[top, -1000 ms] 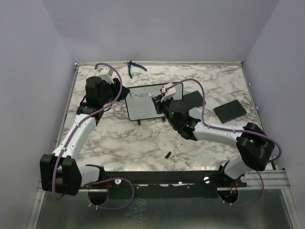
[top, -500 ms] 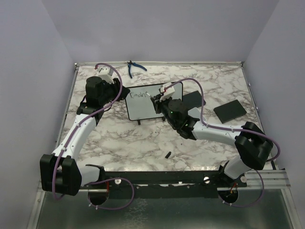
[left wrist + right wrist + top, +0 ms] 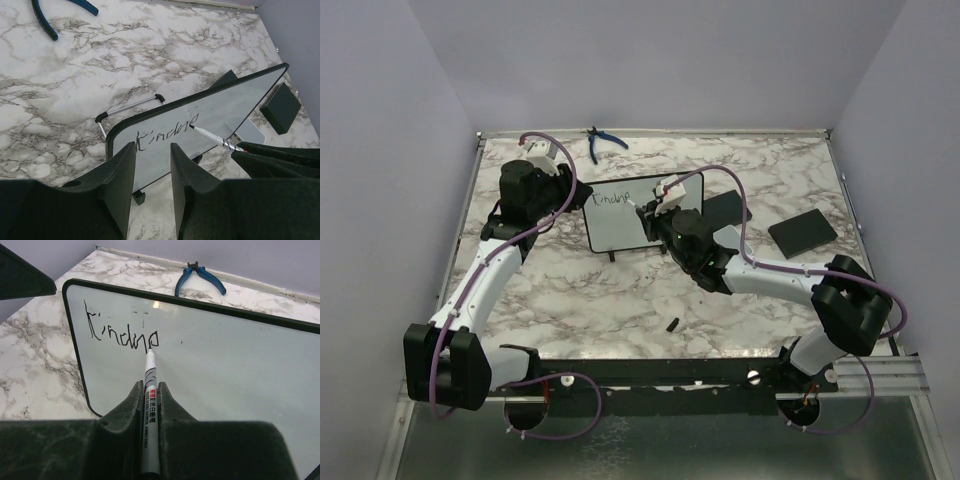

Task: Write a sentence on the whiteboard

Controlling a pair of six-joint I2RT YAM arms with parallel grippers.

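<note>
Right end effector [image 3: 655, 207] is clamping the marker [image 3: 643, 205], tip on the whiteboard [image 3: 620, 232], which is standing on the table [image 3: 580, 290], long axis left-right. Left end effector [image 3: 582, 199] is sitting at its left edge.

Left wrist: I'm seeing those jaws standing part-open by the board's corner, grip unclear.

Right wrist: the marker is pointing straight ahead, touching the sentence [image 3: 120, 335]; blank board is lying rightward.
</note>
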